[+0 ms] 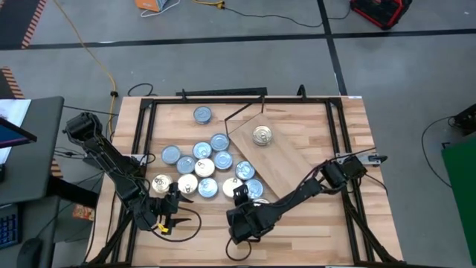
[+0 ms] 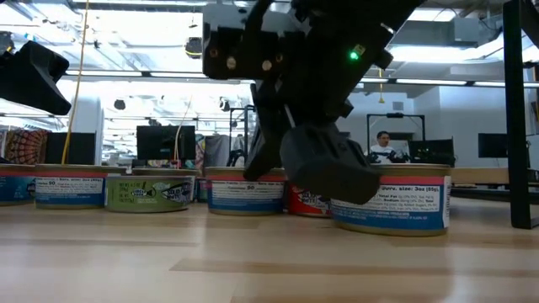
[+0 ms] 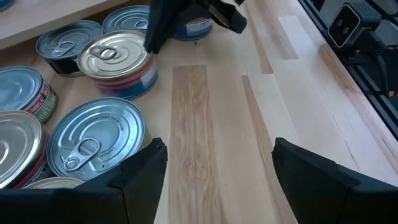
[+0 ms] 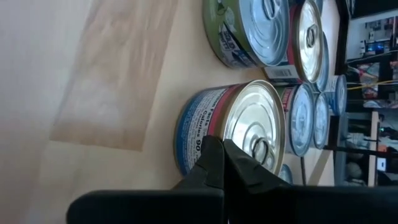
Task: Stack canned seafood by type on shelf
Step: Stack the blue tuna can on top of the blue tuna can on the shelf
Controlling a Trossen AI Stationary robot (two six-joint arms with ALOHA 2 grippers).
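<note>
I hold the right end effector [image 4: 222, 163], fingers pressed together and empty, just beside a blue-labelled tin [image 4: 233, 127] in the cluster on the counter [image 1: 312, 223]; left end effector [image 3: 214, 168] spread. Rigid, slick-lidded: grip its sides. One tin [image 1: 262, 135] tops the shelf [image 1: 286, 160].

We read "size: 3oz (85g)" on the nearest tin [image 2: 392, 208], lower right of the low view (other print illegible).

- A grey concrete floor [image 1: 297, 52] with dark tape lines surrounds the light plank surface [image 1: 327, 156].
- A yellow cable [image 1: 89, 52] crosses it.
- Bright ceiling lights [image 2: 126, 17] hang above a seated person [image 2: 383, 147] among dark monitors [image 2: 164, 143].
</note>
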